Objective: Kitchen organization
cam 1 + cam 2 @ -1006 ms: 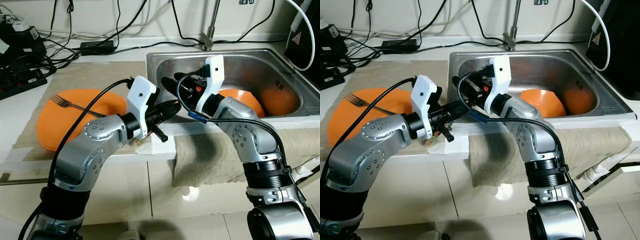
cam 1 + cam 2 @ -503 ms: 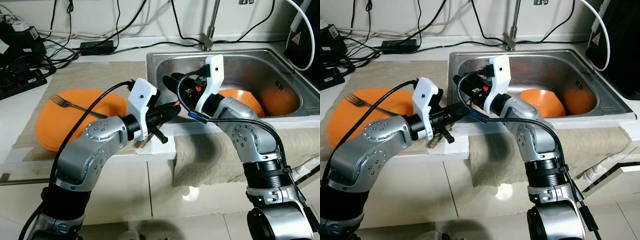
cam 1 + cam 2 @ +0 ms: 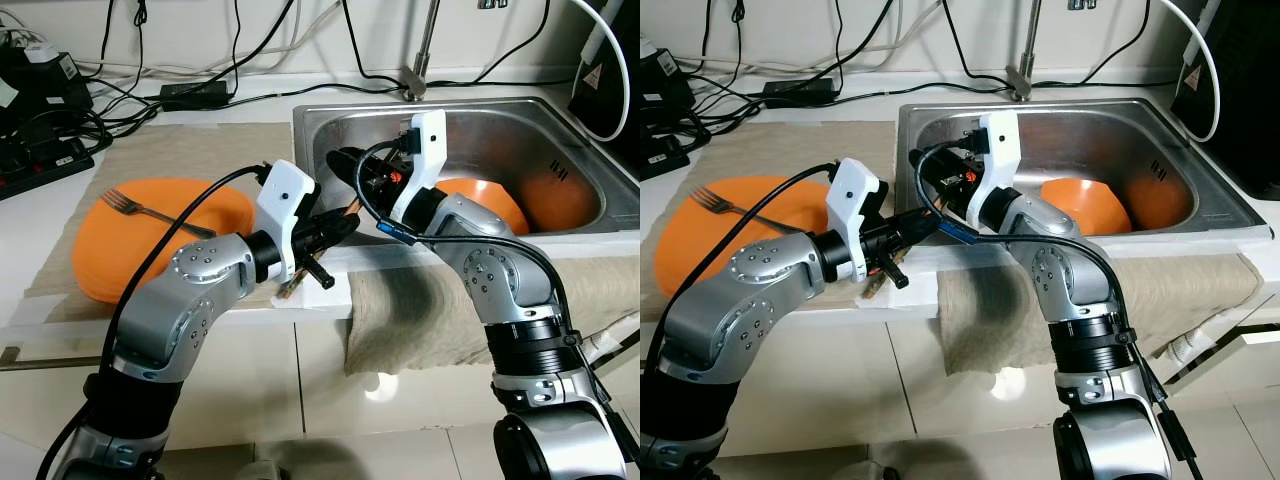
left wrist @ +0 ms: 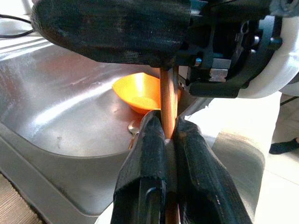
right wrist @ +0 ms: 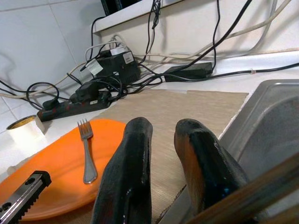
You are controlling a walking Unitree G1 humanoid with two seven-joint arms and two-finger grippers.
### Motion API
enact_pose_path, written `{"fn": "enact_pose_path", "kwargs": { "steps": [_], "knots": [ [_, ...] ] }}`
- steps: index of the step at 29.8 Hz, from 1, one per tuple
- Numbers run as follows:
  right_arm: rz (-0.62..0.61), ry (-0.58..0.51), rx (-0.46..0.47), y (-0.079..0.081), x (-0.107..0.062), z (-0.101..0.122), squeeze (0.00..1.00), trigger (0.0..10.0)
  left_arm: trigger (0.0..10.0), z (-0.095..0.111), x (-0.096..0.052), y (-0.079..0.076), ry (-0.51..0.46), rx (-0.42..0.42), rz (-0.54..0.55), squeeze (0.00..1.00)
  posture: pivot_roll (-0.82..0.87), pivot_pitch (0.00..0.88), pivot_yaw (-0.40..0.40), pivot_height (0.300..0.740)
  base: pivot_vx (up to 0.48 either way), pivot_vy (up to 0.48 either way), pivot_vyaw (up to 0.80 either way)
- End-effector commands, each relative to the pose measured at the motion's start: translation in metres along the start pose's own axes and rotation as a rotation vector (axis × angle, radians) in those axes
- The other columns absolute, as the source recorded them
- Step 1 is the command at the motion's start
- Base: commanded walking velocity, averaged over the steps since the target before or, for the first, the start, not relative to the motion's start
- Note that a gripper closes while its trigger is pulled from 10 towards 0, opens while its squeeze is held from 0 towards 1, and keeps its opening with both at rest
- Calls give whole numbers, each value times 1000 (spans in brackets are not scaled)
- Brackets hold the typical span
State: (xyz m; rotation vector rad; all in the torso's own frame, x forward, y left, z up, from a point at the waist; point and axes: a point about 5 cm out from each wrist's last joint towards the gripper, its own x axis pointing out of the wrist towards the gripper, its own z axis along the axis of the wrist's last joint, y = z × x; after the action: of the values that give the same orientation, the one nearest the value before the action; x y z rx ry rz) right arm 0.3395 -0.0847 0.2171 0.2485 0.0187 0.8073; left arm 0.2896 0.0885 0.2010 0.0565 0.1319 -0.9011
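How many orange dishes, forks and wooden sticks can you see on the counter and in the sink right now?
Orange plate on the counter: 1
Orange bowl in the sink: 1
Fork on the plate: 1
Wooden sticks in the left pincer: 2
Total: 5

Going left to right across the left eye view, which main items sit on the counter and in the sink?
Fork on the orange plate → left end effector, shut on two wooden sticks → right end effector over the sink → orange bowl → black appliance.
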Motion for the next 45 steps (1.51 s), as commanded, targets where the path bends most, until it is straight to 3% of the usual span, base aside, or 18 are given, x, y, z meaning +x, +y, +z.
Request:
{"fn": "enact_pose_path", "kwargs": {
  "steps": [1, 10, 15, 27, 28, 29, 30, 45],
  "knots": [
    [-111, 62, -19, -20, -10, -7, 0, 0, 10000, 17, -3, 3, -50, 72, 16, 0, 68, 7, 37, 740, 0, 0, 0],
    [-78, 82, -56, -15, -9, -10, 0, 0, 10000, 18, -2, 7, -62, 72, 40, 0, 67, 7, 36, 740, 0, 0, 0],
    [-70, 86, -60, -13, -8, -10, 0, 0, 10000, 22, 0, 12, -127, 16, 101, 0, 67, 6, 33, 740, 0, 0, 0],
    [-70, 84, -62, -13, -7, -8, 0, 0, 10000, 17, 4, 14, -152, -41, 133, 0, 66, 9, 29, 740, 0, 0, 0],
    [-72, 84, -63, -13, -8, -8, 0, 0, 10000, 17, 4, 15, -151, -48, 144, 561, 63, 11, 29, 740, 0, 0, 0],
    [-72, 84, -63, -13, -8, -8, 0, 0, 10000, 17, 4, 15, -151, -48, 144, 561, 63, 11, 29, 740, 0, 0, 0],
    [-72, 84, -63, -13, -8, -8, 0, 0, 10000, 17, 5, 16, -151, -45, 147, 1000, 63, 11, 29, 740, 0, 0, 0],
    [-77, 84, -66, -13, -7, -9, 0, 0, 10000, 8, -1, 23, -109, -18, 166, 1000, 65, 16, 29, 740, 0, 0, 0]
  ]
}}
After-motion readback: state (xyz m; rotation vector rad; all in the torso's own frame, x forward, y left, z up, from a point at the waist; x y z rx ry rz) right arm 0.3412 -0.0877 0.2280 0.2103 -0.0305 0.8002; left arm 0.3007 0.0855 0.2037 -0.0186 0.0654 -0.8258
